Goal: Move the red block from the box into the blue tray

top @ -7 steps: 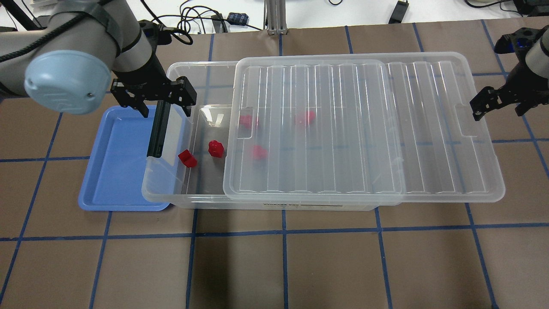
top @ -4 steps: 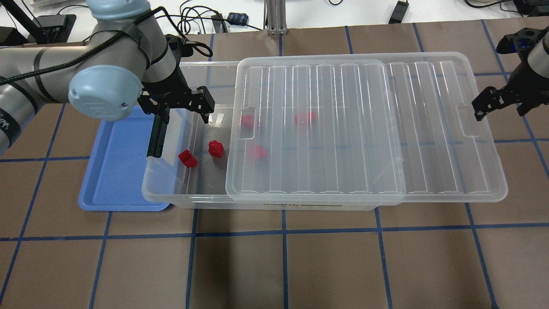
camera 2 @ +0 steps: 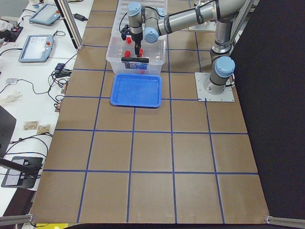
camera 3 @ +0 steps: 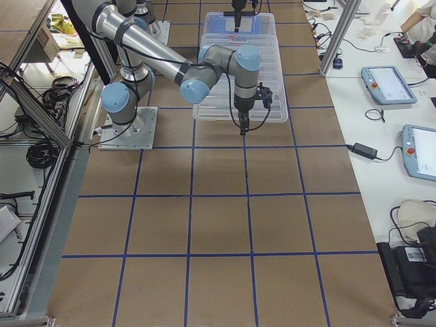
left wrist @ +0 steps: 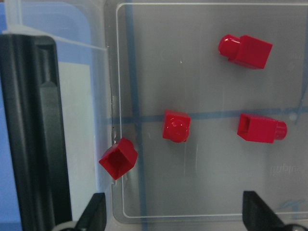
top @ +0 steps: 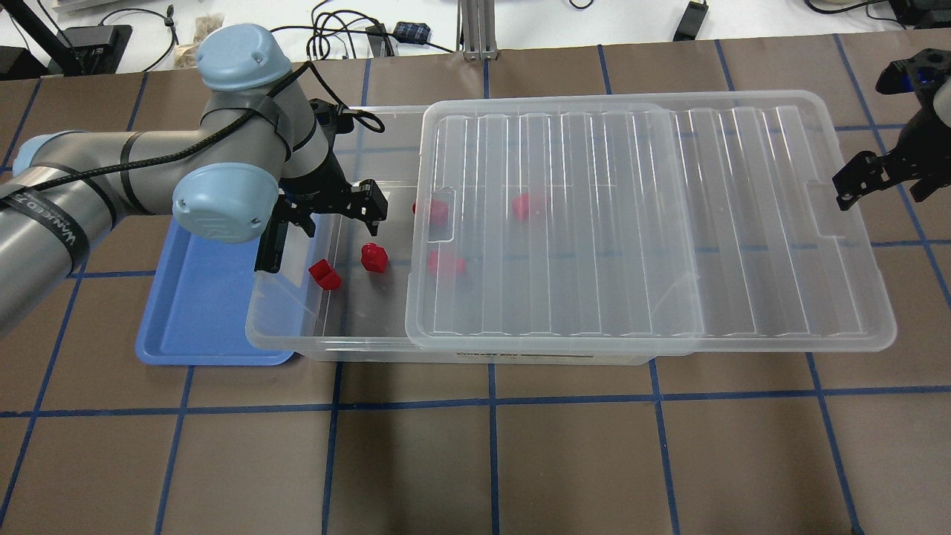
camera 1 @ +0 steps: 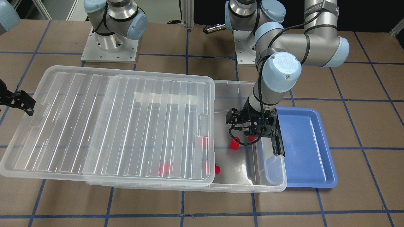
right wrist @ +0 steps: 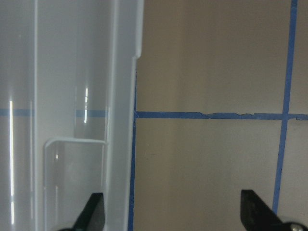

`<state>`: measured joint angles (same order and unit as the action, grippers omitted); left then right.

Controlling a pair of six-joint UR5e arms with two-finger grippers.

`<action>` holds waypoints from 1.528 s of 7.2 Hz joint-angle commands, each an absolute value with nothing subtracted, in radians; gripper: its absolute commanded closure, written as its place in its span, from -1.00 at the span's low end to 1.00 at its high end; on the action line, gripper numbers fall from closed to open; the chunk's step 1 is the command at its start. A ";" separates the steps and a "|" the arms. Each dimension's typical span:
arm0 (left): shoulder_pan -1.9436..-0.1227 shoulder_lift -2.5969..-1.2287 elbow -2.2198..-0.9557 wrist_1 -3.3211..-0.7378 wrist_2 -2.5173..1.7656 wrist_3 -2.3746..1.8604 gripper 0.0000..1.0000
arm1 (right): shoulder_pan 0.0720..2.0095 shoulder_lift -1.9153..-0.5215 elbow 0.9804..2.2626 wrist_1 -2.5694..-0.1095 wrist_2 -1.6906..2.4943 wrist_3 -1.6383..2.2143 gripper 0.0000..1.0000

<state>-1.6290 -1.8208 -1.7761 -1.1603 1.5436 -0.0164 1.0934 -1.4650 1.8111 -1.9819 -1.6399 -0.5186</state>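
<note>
The glossy red block (top: pixel 374 257) sits stud-up on the floor of the clear box (top: pixel 286 338), in its uncovered end near the black latch (top: pixel 269 241), the ribbed lid (top: pixel 631 223) lying offset and overhanging the opposite end, and the shallow light-blue tray (top: pixel 193 312) lies flat on the desk (top: pixel 520 461) just beside the latch end.

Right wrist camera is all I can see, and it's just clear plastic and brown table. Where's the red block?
Observer: The red block sits stud up in the uncovered end of the box, beside a hollow red piece.
Operator: Is the other hand holding it?
Observer: No. The left gripper hangs open over that end, empty.
Operator: Anything in the blue tray?
Observer: The blue tray holds nothing I can see.
</note>
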 commanded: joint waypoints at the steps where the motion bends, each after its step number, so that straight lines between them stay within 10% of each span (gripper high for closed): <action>1: -1.629 -1.857 -1.782 -1.141 1.543 -0.015 -1.00 | 1.089 -1.465 1.809 -1.982 -1.640 -0.528 -1.00; 11: -1.658 -1.977 -1.784 -1.037 1.545 -0.015 -1.00 | 1.355 -1.603 1.574 -1.614 -1.567 -0.127 -1.00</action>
<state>-1.6574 -1.9685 -1.7828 -1.0412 1.5439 -0.0156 1.2818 -1.5780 1.5795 -1.6490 -1.6081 -0.2476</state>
